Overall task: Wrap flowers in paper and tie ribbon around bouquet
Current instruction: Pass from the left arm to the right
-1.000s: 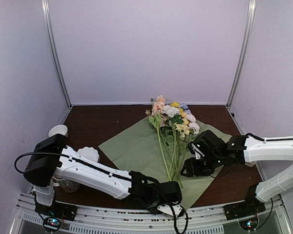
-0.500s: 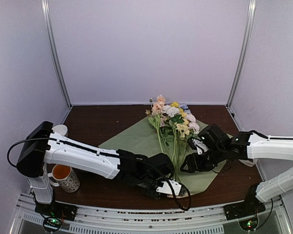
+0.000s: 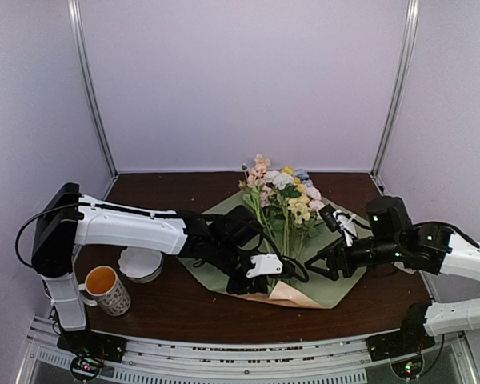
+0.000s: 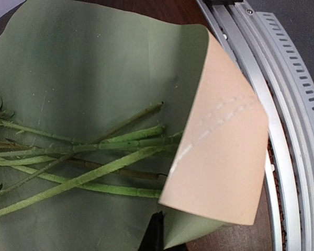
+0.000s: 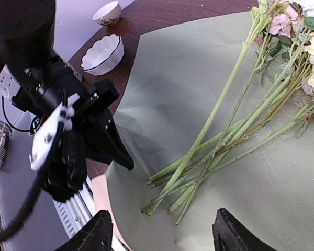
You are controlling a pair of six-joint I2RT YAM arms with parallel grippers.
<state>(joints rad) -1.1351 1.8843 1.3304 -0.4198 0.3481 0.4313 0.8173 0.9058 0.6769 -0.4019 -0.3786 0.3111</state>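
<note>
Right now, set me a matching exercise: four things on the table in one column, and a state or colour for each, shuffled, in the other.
Things
1. mug
2. white bowl
3. flowers
4. paper, near corner

States
A. folded up, peach side showing
B. empty, scalloped rim
C. stems lying on the paper's green side
D. orange on the inside

Pairs: 1-D, 2-B, 3-C, 4-A

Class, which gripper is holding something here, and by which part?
The left gripper pinches the large green-and-peach wrapping paper by its lifted near corner; the right gripper, open, holds nothing.
</note>
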